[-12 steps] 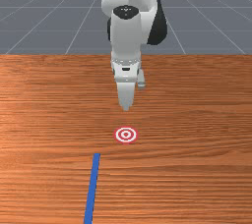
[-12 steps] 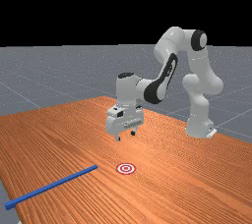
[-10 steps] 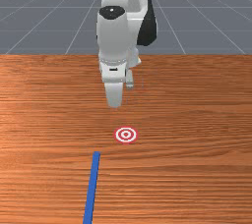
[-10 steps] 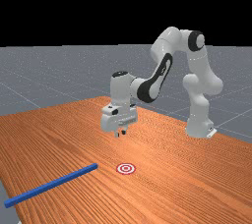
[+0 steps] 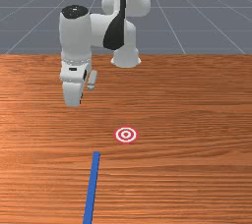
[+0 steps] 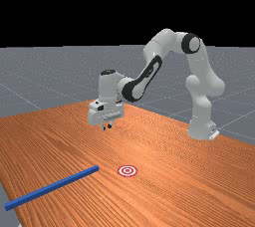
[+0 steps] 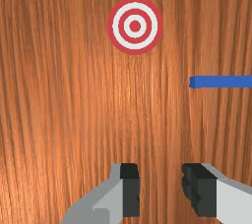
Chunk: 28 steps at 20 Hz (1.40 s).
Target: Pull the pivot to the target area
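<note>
Blue bar (image 5: pixel 92 183) lies on worktop (image 5: pixel 197 179), one end near red/white target (image 5: pixel 125 134) but not touching. Hand (image 6: pixel 106 127) hangs above worktop, pointing down, fingers apart w/ a gap btwn, off to the front view's left of tgt.

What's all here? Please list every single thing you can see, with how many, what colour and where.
stick: 1, blue, lying on the table, one end near the target but apart from it
target: 1, red and white rings, on the table, to the front view's right of the stick's near end
table: 1, orange-brown wood, under the stick and target
floor: 1, grey with pale lines, beyond the table
backdrop: 1, black, above the floor in the far view
robot arm: 1, white and grey with black parts, reaching over the table
gripper: 1, pale with two dark-tipped fingers spread apart, above the table, holding nothing
</note>
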{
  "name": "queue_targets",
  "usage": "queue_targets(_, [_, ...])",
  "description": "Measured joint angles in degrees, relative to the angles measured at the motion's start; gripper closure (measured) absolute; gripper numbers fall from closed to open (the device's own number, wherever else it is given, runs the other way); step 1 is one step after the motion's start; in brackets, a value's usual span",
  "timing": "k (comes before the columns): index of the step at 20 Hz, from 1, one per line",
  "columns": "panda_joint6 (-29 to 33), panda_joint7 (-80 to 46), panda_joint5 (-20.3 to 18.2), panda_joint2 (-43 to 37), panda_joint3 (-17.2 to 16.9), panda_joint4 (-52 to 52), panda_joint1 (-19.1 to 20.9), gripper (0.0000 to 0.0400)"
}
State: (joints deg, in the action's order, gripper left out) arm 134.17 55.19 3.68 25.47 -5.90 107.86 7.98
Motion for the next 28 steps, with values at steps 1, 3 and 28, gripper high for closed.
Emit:
queue_targets(1, [-0.1,-0.2,0.2,-0.1,-0.1,0.0,-0.1,0.0317])
queue_targets(3, [-0.8,0.9,-3.0,0.1,1.1,-0.5,1.1,0.0369])
queue_targets(28, [-3.5,5.1,-6.0,0.5,2.6,-2.2,3.0,0.0400])
